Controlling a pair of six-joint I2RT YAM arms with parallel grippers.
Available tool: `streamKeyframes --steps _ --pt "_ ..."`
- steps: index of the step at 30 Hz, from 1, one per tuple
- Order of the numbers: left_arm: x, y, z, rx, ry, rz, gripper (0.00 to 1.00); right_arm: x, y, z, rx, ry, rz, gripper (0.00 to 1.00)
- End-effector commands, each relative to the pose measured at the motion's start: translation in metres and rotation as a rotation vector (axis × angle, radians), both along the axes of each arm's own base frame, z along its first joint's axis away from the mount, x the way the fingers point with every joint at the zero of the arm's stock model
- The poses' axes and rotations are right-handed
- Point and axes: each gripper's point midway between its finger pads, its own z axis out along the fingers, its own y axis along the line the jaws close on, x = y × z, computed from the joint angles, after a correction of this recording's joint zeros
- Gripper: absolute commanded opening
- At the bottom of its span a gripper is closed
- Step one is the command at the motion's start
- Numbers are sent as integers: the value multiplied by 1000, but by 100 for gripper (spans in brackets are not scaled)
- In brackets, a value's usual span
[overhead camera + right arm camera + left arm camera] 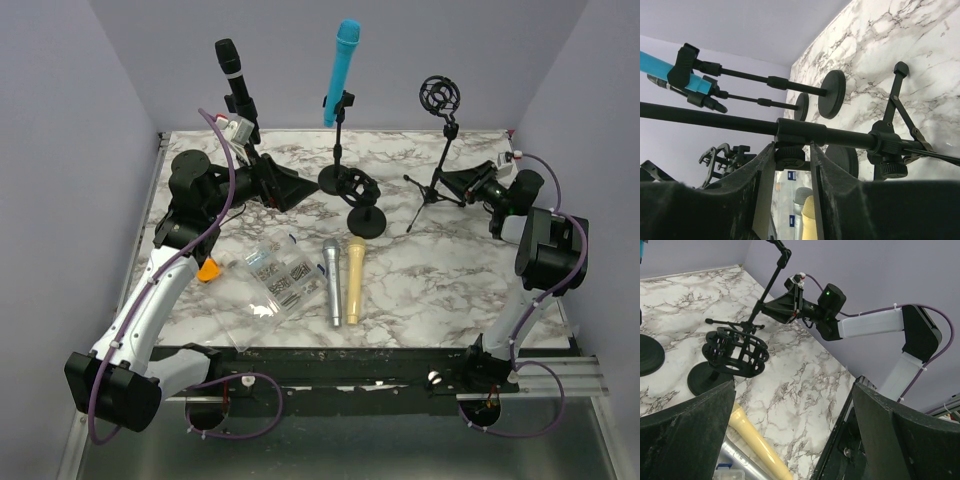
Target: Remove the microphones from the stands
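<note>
A black microphone (232, 72) stands in its stand at the back left. A blue microphone (343, 62) sits in the clip of a round-base stand (339, 181) at the back middle; it also shows in the right wrist view (662, 66). My left gripper (306, 192) hangs open and empty just left of that base, its jaws wide apart in the left wrist view (792, 440). My right gripper (447, 180) is shut on the knob (790, 157) on the pole of a tripod stand (432, 190) that carries an empty shock mount (440, 94).
A second empty shock mount (360, 188) stands on a round base (367, 223) mid-table. A silver microphone (331, 283) and a cream microphone (355, 280) lie side by side near the front. A clear plastic box (277, 282) and an orange piece (208, 270) lie at the left.
</note>
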Motion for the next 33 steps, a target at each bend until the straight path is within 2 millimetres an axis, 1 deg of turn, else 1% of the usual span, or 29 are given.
streamKeyframes --steps 1,5,9,10,12,17,19,26,33 --pt "-2 0 0 -4 -11 -15 99 3 4 2 -7 -27 27 31" --pt "-2 0 0 -3 -13 -15 99 0 4 0 -28 -25 25 17" --pt "-2 -1 0 -3 -10 -17 99 1 -2 -9 -133 -20 -17 2" --pt "-2 -1 0 -4 -11 -17 99 1 -3 -11 -165 -10 -26 1" --pt "-3 -1 1 -5 -13 -18 99 1 -7 -17 -257 2 -51 1" --pt "-3 -1 0 -6 -12 -19 99 2 -18 -25 -502 3 -124 1" --pt "-2 -1 -1 -6 -11 -19 99 3 -18 -25 -607 -3 -140 1" --pt "-2 -1 -2 -3 -9 -17 99 5 -15 -18 -881 -36 -215 1" --pt "-1 -2 -4 -2 -2 -19 99 -2 -16 -5 -1077 -70 -307 1"
